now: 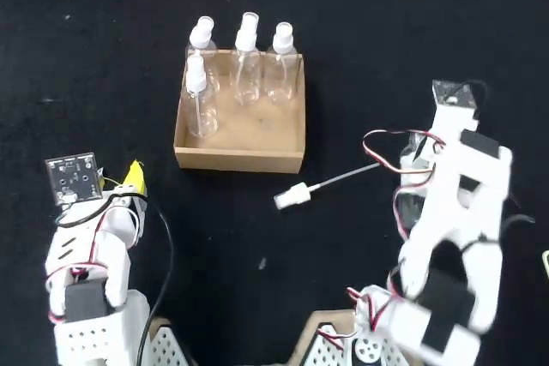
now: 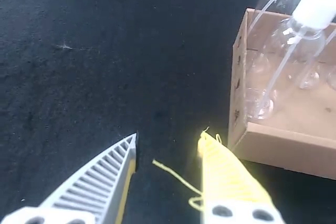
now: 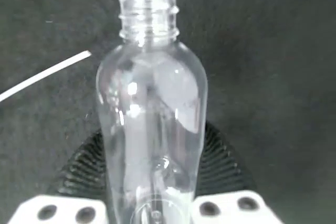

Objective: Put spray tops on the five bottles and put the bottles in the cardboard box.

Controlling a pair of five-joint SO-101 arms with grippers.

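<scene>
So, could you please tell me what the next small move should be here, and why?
Probably bring the open, empty left gripper over to the loose spray top lying on the table in front of the cardboard box. The right gripper is shut on a bottle whose threaded neck is bare, so that top is what it needs.

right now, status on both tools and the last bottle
Left tool open, empty, beside cardboard box. Right tool shut on uncapped bottle. Spray top loose on table, between box and that arm.
</scene>
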